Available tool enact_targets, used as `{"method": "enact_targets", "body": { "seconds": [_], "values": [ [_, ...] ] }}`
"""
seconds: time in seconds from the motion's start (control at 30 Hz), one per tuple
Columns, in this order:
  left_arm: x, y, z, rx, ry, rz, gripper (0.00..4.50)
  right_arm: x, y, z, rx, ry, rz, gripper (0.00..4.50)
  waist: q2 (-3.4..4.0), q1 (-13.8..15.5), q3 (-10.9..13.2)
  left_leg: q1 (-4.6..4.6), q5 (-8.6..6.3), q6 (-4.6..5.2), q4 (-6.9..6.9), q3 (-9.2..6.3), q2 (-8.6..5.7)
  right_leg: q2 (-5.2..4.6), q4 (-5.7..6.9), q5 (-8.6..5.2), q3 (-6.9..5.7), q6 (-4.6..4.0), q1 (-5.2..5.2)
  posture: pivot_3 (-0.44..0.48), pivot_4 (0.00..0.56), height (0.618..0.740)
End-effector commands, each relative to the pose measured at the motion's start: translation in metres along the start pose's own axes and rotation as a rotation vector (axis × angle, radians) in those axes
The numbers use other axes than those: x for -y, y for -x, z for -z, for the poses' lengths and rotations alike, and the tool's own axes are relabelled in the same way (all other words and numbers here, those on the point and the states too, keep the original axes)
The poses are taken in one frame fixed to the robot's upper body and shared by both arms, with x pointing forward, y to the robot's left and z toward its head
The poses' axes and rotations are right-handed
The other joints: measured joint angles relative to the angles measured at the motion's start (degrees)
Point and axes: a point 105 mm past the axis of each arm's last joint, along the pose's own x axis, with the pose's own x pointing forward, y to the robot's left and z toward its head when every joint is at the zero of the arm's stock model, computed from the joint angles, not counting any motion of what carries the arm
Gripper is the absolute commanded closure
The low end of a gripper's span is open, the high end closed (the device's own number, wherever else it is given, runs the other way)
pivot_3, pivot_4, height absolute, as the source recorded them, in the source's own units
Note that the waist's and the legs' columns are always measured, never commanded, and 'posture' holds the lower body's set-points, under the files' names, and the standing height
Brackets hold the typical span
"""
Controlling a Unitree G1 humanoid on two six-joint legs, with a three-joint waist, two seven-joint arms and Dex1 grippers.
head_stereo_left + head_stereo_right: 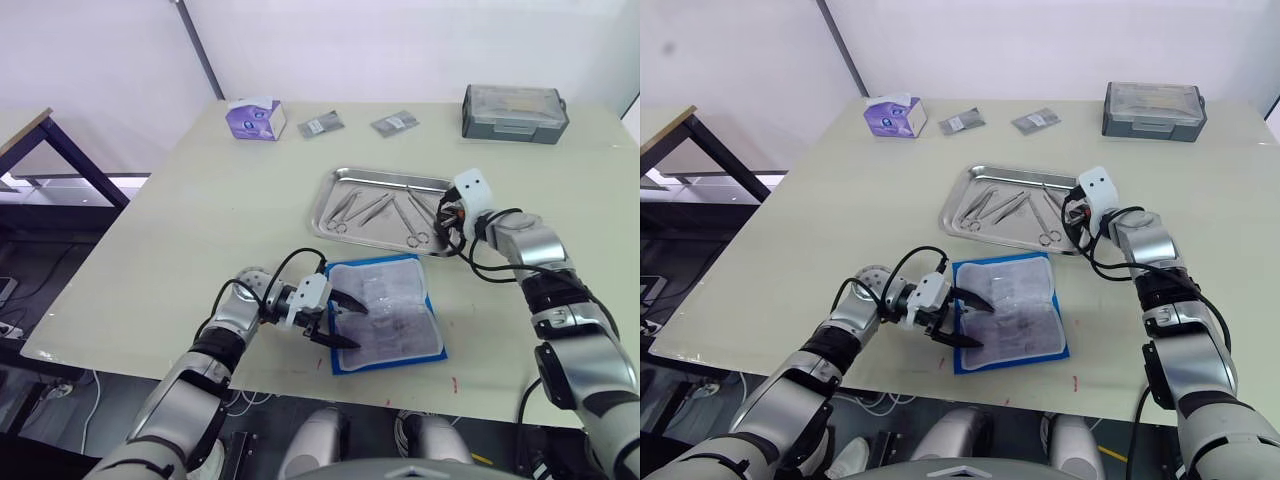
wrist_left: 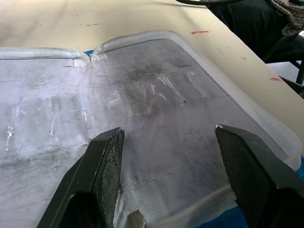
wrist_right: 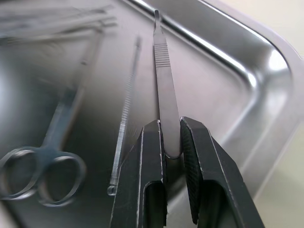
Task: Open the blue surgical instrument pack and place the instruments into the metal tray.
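The blue surgical instrument pack (image 1: pixel 385 310) lies unfolded near the table's front edge, its clear plastic pocket lining (image 2: pixel 156 95) facing up and looking empty. At the pack's left edge my left gripper (image 1: pixel 358 326) is open, both fingers reaching over the lining's border. The metal tray (image 1: pixel 340 180) sits behind the pack and holds several instruments, among them scissors (image 3: pixel 47 152). My right gripper (image 3: pixel 170 130) is over the tray's right end, shut on a slim flat metal instrument (image 3: pixel 161 71) whose tip points toward the tray's rim.
A purple tissue box (image 1: pixel 256 118), two grey foil packets (image 1: pixel 321 125) and a grey lidded box (image 1: pixel 514 110) stand along the table's far side. The table's front edge runs just below the pack. A dark side table (image 1: pixel 40 140) stands off to the left.
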Motion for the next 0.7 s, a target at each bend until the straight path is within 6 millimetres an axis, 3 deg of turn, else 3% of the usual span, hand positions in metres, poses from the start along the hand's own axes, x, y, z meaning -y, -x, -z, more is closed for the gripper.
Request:
{"method": "enact_targets", "body": {
  "seconds": [0.03, 0.17, 0.2, 0.33, 0.37, 0.43, 0.5, 0.7],
  "values": [
    [0.046, -0.018, 0.047, -0.085, 0.231, 0.142, 1.24, 0.006, 0.001, -0.019, 0.052, -0.006, 0.044, 4.49, 0.01, -0.1, 0.0, 0.0, 0.0, 0.0, 0.0, 0.0, 0.0, 0.0, 0.01, 0.0, 0.0, 0.0, 0.0, 0.0, 0.15, 0.738],
    [0.046, -0.018, 0.048, -0.084, 0.231, 0.141, 1.24, 0.007, 0.0, -0.018, 0.051, -0.008, 0.044, 4.49, 0.02, -0.1, 0.0, 0.0, 0.01, 0.02, 0.0, -0.01, -0.01, 0.0, 0.02, 0.0, 0.0, 0.0, 0.0, 0.0, 0.15, 0.738],
    [0.046, -0.018, 0.048, -0.084, 0.231, 0.141, 1.24, 0.006, 0.0, -0.019, 0.054, -0.012, 0.04, 3.74, 0.02, -0.1, 0.0, 0.0, 0.01, 0.02, 0.0, -0.01, -0.01, -0.01, 0.02, 0.0, -0.01, 0.0, 0.0, 0.0, 0.15, 0.738],
    [0.047, -0.018, 0.048, -0.084, 0.233, 0.141, 1.24, 0.005, 0.002, -0.019, 0.057, -0.008, 0.037, 1.95, 0.03, -0.1, 0.0, -0.01, 0.01, 0.02, 0.0, -0.02, -0.01, -0.01, 0.02, 0.0, -0.01, 0.0, 0.0, 0.0, 0.15, 0.738],
    [0.047, -0.019, 0.048, -0.084, 0.233, 0.142, 1.24, 0.005, 0.002, -0.019, 0.058, -0.007, 0.036, 1.73, 0.03, -0.1, 0.0, -0.01, 0.01, 0.02, 0.0, -0.02, -0.02, -0.01, 0.02, 0.0, -0.01, 0.01, 0.0, 0.0, 0.15, 0.738],
    [0.047, -0.019, 0.048, -0.086, 0.233, 0.142, 1.24, 0.004, 0.004, -0.024, 0.077, 0.005, 0.034, 0.58, 0.04, -0.1, 0.0, -0.01, 0.02, 0.03, 0.0, -0.03, -0.02, -0.02, 0.02, -0.01, -0.02, 0.01, 0.0, 0.0, 0.15, 0.738],
    [0.047, -0.019, 0.048, -0.086, 0.233, 0.143, 1.24, 0.004, 0.007, -0.028, 0.098, 0.013, 0.031, 0.14, 0.04, -0.1, 0.0, -0.02, 0.02, 0.03, 0.0, -0.04, -0.03, -0.02, 0.02, -0.01, -0.02, 0.02, 0.0, 0.0, 0.15, 0.738],
    [0.046, -0.019, 0.048, -0.085, 0.232, 0.141, 1.24, 0.006, 0.021, -0.043, 0.159, 0.019, 0.031, 0.14, 0.09, -0.5, 0.0, -0.01, 0.02, 0.03, 0.0, -0.04, -0.03, -0.03, 0.03, -0.01, -0.01, 0.02, 0.0, 0.0, 0.15, 0.738]
  ]
}}
